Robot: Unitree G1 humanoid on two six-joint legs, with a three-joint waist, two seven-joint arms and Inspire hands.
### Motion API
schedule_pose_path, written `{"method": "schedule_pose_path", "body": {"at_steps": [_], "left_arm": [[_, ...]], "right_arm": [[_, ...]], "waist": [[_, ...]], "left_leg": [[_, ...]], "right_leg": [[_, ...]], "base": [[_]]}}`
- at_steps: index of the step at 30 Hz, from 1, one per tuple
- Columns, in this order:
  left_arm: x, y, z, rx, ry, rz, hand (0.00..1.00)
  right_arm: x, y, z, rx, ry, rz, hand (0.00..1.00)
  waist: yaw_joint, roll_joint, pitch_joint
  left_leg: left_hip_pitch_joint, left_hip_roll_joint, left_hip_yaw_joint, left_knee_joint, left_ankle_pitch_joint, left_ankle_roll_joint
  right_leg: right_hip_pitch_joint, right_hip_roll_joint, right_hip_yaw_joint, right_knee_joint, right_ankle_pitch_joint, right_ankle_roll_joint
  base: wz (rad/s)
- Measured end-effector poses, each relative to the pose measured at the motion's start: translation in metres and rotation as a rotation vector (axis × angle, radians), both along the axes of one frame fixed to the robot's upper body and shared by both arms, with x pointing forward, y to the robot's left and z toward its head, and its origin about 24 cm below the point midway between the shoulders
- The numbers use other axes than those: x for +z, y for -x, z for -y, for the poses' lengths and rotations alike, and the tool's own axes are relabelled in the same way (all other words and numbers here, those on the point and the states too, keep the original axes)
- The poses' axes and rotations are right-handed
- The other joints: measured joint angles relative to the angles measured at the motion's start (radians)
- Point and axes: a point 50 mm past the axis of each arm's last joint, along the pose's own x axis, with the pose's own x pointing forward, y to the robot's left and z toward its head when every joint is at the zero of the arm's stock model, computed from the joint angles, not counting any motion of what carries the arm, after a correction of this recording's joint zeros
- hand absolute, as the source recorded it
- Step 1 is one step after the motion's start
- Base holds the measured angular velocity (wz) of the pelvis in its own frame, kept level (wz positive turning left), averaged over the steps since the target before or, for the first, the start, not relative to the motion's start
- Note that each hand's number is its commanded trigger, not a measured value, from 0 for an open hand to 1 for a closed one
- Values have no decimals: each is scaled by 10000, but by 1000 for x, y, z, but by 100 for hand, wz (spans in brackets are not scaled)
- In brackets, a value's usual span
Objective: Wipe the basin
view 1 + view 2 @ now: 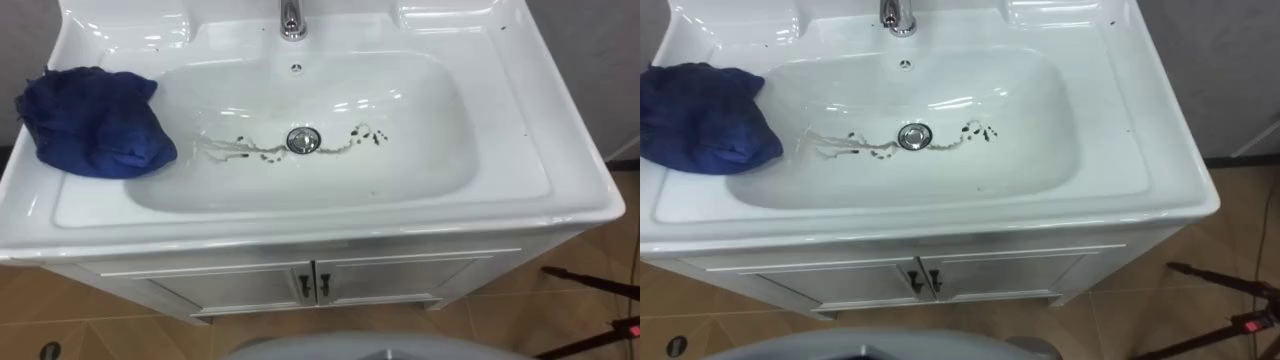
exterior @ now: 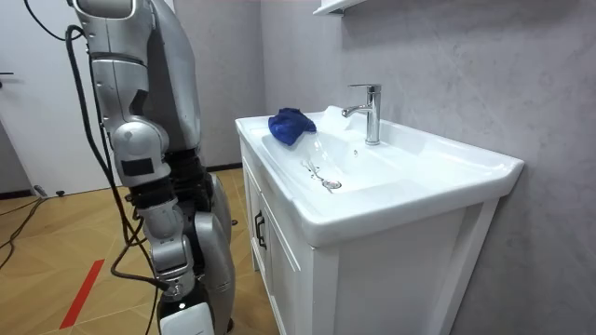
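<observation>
A white basin (image 1: pixel 430 185) (image 1: pixel 1040 175) (image 2: pixel 391 172) sits in a white vanity in front of me. Dark, smeared dirt marks (image 1: pixel 250 148) (image 1: pixel 855 142) run across its bottom on both sides of the metal drain (image 1: pixel 303 140) (image 1: pixel 915 136). A crumpled dark blue cloth (image 1: pixel 95 122) (image 1: pixel 705 117) (image 2: pixel 291 125) lies on the basin's left rim, its edge hanging slightly over the bowl. In the room view I stand upright at the vanity's front.
A chrome tap (image 1: pixel 291 20) (image 1: pixel 898 17) (image 2: pixel 369 112) stands at the back centre of the basin. Below are two cabinet doors with dark handles (image 1: pixel 312 286). A grey wall rises behind the vanity. Wooden floor lies around it.
</observation>
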Motion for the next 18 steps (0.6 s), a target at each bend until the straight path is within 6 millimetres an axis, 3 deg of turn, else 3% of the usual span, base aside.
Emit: {"method": "schedule_pose_path", "body": {"at_steps": [10, 18], "left_arm": [[0, -4, 0, 209, 36, 194, 0], [0, 0, -2, 2058, 64, 368, 0]], "right_arm": [[0, -1, 1, -142, 83, 83, 0], [0, 1, 2, -305, 122, 72, 0]], "waist": [[-32, 7, -19], [-48, 91, 9]], "left_leg": [[-12, -9, -70, 36, 0, 0], [74, -12, -62, -171, 10, -25]], "right_leg": [[3, 0, -14, -3, -4, 0], [36, 16, 32, -43, -27, -10]], "base": [[1], [0]]}}
